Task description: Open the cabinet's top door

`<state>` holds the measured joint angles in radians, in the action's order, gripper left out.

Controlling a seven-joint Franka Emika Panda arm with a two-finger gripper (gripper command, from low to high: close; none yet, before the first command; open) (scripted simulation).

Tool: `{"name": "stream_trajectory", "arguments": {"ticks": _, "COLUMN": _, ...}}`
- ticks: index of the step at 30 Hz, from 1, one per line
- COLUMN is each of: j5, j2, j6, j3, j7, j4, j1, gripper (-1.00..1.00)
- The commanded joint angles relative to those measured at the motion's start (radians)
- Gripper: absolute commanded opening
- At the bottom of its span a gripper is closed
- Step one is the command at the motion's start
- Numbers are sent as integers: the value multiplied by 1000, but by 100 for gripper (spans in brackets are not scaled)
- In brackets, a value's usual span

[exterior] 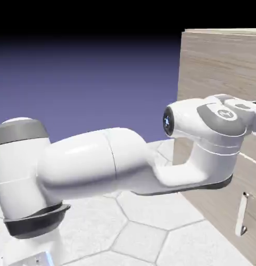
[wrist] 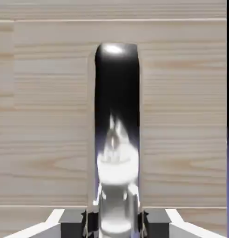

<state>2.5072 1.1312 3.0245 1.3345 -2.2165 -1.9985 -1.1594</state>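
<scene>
Reaching from the exterior view's left toward its right, the white Franka Panda arm brings its two-finger gripper to the upper part of the light-wood-grain cabinet. The cabinet stands at the exterior view's right, partly cut off by the picture's edge. Its top door is the upper front panel, and a thin pale seam divides it from the lower panel. In the part that shows, the top door appears flush with the cabinet front.

In the hand view, the upper silver bar handle stands lengthwise up the middle, against pale wood whose grain runs across it. Its glossy surface reads black toward the top and bright, with white reflections, toward the bottom. The gripper is closed on this handle: one dark fingertip lies at each side of the bar, at the picture's bottom edge, and the handle fills the space between them. In the exterior view, the grip lies at the right edge and is largely cut off.

The lower silver bar handle shows below the arm, near the exterior view's right edge, well apart from the gripper. Pale floor tiles of irregular outline spread beneath the arm, and a blue-violet backdrop darkens to black at the top.
</scene>
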Motion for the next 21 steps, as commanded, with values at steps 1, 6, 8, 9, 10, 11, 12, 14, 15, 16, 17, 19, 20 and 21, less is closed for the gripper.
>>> {"name": "stream_trajectory", "arguments": {"ticks": 1, "j5": 6, "j2": 7, "j6": -27, "j3": -21, "j7": -9, "j4": -36, "j1": 32, "gripper": -100}}
{"name": "stream_trajectory", "arguments": {"ticks": 6, "j5": 18, "j2": 33, "j6": -155, "j3": -126, "j7": -57, "j4": -218, "j1": 197, "gripper": -100}}
{"name": "stream_trajectory", "arguments": {"ticks": 8, "j5": 12, "j2": 43, "j6": -205, "j3": -170, "j7": -74, "j4": -290, "j1": 265, "gripper": -100}}
{"name": "stream_trajectory", "arguments": {"ticks": 9, "j5": 7, "j2": 48, "j6": -230, "j3": -194, "j7": -83, "j4": -326, "j1": 300, "gripper": -100}}
{"name": "stream_trajectory", "arguments": {"ticks": 10, "j5": 1, "j2": 53, "j6": -254, "j3": -218, "j7": -90, "j4": -362, "j1": 336, "gripper": -100}}
{"name": "stream_trajectory", "arguments": {"ticks": 11, "j5": -8, "j2": 58, "j6": -278, "j3": -243, "j7": -97, "j4": -399, "j1": 372, "gripper": -100}}
{"name": "stream_trajectory", "arguments": {"ticks": 12, "j5": -18, "j2": 64, "j6": -303, "j3": -269, "j7": -104, "j4": -435, "j1": 408, "gripper": -100}}
{"name": "stream_trajectory", "arguments": {"ticks": 14, "j5": -45, "j2": 78, "j6": -350, "j3": -325, "j7": -115, "j4": -506, "j1": 480, "gripper": -100}}
{"name": "stream_trajectory", "arguments": {"ticks": 15, "j5": -61, "j2": 86, "j6": -374, "j3": -354, "j7": -119, "j4": -542, "j1": 517, "gripper": -100}}
{"name": "stream_trajectory", "arguments": {"ticks": 16, "j5": -79, "j2": 95, "j6": -397, "j3": -384, "j7": -122, "j4": -577, "j1": 553, "gripper": -100}}
{"name": "stream_trajectory", "arguments": {"ticks": 17, "j5": -101, "j2": 106, "j6": -421, "j3": -416, "j7": -124, "j4": -613, "j1": 589, "gripper": -100}}
{"name": "stream_trajectory", "arguments": {"ticks": 19, "j5": -152, "j2": 132, "j6": -470, "j3": -486, "j7": -125, "j4": -684, "j1": 661, "gripper": -100}}
{"name": "stream_trajectory", "arguments": {"ticks": 20, "j5": -181, "j2": 147, "j6": -493, "j3": -522, "j7": -124, "j4": -717, "j1": 696, "gripper": -100}}
{"name": "stream_trajectory", "arguments": {"ticks": 21, "j5": -211, "j2": 162, "j6": -516, "j3": -558, "j7": -122, "j4": -749, "j1": 728, "gripper": -100}}
